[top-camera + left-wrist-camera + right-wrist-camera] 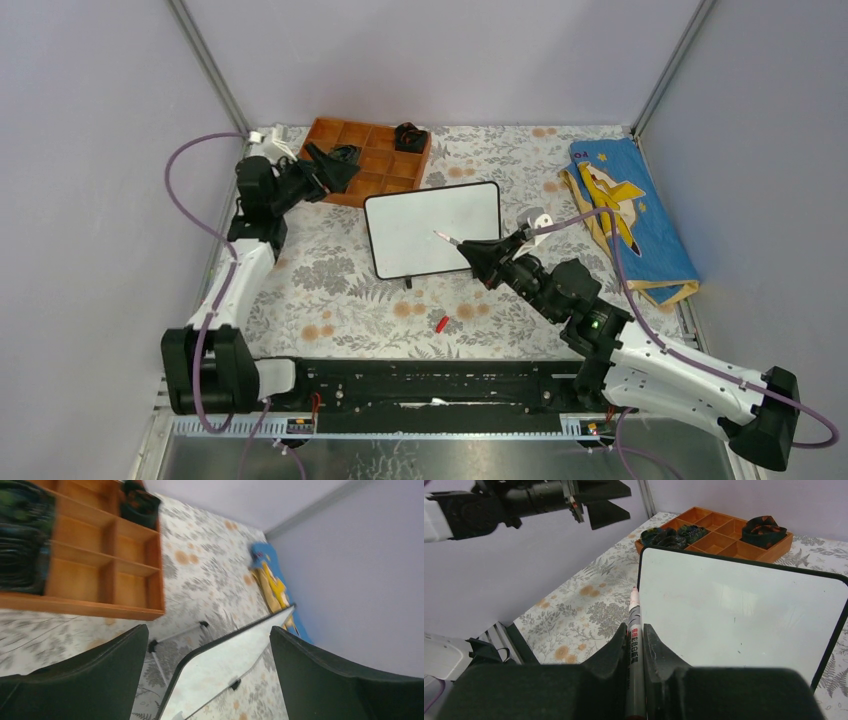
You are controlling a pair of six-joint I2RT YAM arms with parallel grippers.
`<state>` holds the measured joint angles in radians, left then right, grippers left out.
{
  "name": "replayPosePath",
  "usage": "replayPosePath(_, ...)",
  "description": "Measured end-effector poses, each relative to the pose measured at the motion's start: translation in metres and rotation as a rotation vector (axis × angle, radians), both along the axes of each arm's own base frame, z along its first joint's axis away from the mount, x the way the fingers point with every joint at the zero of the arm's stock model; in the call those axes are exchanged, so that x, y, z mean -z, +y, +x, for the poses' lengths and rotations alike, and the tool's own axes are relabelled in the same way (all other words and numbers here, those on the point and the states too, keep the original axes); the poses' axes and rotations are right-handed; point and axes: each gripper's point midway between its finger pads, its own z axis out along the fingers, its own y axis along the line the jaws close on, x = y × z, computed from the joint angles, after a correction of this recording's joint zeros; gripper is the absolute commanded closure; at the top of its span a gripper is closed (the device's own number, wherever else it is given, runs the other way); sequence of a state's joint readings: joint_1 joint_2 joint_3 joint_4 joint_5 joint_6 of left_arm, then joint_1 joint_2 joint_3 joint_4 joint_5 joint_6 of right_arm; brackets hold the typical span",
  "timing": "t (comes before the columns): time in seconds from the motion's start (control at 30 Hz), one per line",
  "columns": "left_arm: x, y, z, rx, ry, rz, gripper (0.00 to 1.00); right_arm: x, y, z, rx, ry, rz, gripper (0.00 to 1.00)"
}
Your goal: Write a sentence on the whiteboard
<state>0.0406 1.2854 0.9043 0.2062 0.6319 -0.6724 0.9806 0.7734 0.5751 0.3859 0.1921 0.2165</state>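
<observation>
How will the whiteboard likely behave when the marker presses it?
The whiteboard looks thin and stiff, so probably light. It rests on small feet with nothing bracing it, so the marker in the right gripper may slide or tip it.

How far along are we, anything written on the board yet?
Done: the right gripper is shut on the uncapped marker; a red cap lies nearby. In hand: tip poised at the whiteboard. Still to do: the whole sentence, since it is blank. The left gripper hangs open over the tray.
</observation>
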Motion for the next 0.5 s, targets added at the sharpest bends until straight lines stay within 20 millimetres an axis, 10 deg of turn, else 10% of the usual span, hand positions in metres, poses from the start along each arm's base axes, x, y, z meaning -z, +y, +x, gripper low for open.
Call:
replayPosePath(0.3, -0.053, 0.049, -0.003, -0.381, 0.0, 0.053, 0.01, 0.003, 0.002, -0.001, -0.009, 0.004, -0.007, 1.0)
replayPosePath(0.5, 0.003, 0.05, -0.022, -0.394, 0.03, 0.095, 0.01, 0.002, 0.002, -0.002, -0.015, 0.003, -0.004, 1.0)
